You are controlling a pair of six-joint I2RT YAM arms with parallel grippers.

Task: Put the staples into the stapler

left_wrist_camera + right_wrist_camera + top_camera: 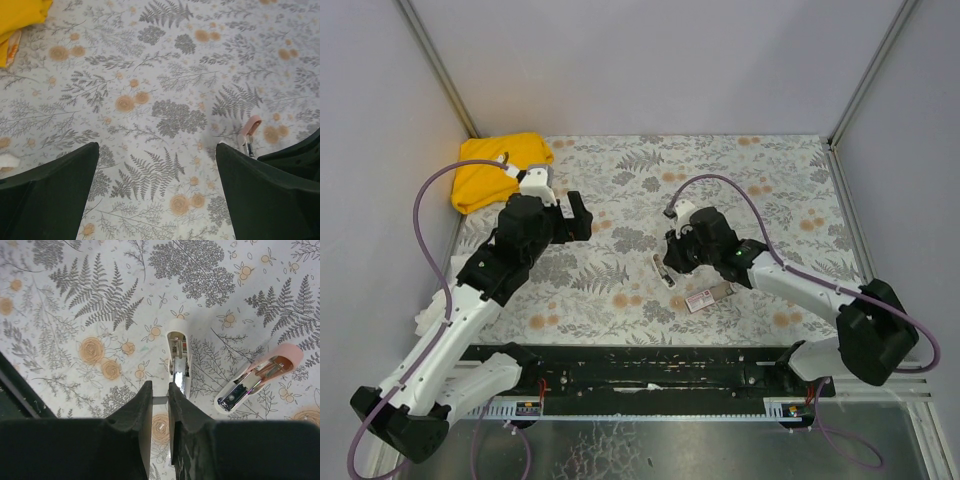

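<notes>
The tiny pink-and-white stapler (pixel 177 352) lies opened flat on the floral mat. Its white magazine channel points away from me and its pink top half (pixel 260 382) is swung out to the right. My right gripper (pixel 160 386) is shut on a thin grey strip of staples (pixel 160 400), held just at the near end of the channel. In the top view the right gripper (pixel 668 262) sits right over the stapler (pixel 663 271). My left gripper (pixel 582 215) hovers open and empty to the left; its wrist view shows the stapler's pink tip (pixel 249 131) at the right, beyond the open gripper (pixel 157 147).
The red-and-white staple box (pixel 708 297) lies just right of the stapler, near the right arm. A yellow cloth (pixel 500 170) sits at the back left corner, also in the left wrist view (pixel 17 17). Walls enclose the mat on three sides.
</notes>
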